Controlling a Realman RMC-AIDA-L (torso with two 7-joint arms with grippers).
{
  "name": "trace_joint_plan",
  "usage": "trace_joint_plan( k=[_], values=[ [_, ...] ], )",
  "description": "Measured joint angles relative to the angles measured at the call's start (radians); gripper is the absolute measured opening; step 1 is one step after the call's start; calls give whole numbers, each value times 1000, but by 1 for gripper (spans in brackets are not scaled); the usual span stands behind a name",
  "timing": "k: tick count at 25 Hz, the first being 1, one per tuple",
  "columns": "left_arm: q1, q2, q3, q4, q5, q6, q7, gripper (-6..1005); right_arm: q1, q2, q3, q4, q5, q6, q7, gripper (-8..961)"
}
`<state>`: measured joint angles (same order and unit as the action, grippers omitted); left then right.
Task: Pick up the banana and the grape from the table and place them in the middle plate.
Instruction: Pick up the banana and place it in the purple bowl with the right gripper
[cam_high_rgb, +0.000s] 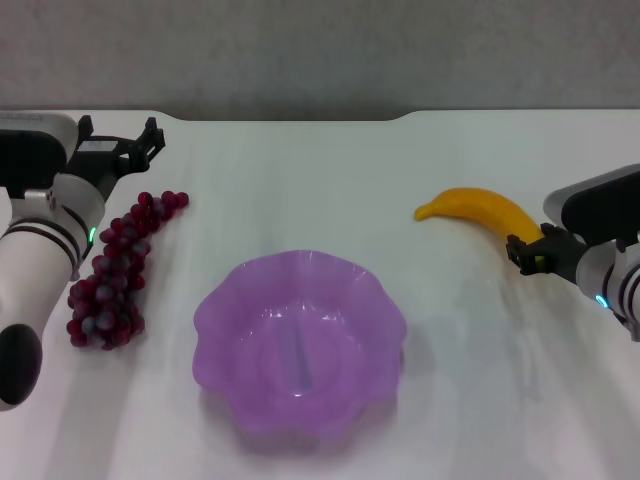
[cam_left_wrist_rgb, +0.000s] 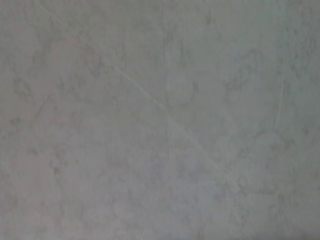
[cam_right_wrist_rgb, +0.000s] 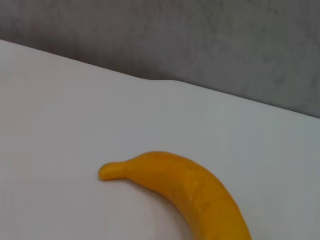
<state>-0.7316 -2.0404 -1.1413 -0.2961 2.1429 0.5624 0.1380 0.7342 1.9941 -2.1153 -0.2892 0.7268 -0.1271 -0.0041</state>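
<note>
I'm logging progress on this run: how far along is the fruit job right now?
Nothing is done yet: the middle plate holds no fruit. The grape lies on the table to the plate's left, beside the left tool. In hand: the right tool is at the near end of the banana, which it grips and is lifting. Left: move both fruits into the plate.

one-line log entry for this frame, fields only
plate: empty | grapes: on table, robot's left | banana: in right gripper, robot's right | left gripper: above grapes' far end | right gripper: at banana's near end
</note>
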Motion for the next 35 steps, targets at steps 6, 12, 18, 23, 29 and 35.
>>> trace_joint_plan(
  k=[6,12,18,23,29,35],
  values=[
    [0,0,0,0,0,1,0,894,15,-4,0,13,0,-24,-1,471],
    [0,0,0,0,0,1,0,894,47,-27,0,15,0,-28,-2,470],
    [0,0,0,0,0,1,0,894,66,-46,0,18,0,-50,-9,469],
    [0,0,0,0,0,1,0,894,88,-57,3,20,0,-61,-29,469],
    [3,1,0,2,0,1,3,893,121,-56,13,7,0,-95,-60,468],
    [21,4,0,1,0,1,6,893,70,-41,114,-85,1,-231,-124,468]
  ],
)
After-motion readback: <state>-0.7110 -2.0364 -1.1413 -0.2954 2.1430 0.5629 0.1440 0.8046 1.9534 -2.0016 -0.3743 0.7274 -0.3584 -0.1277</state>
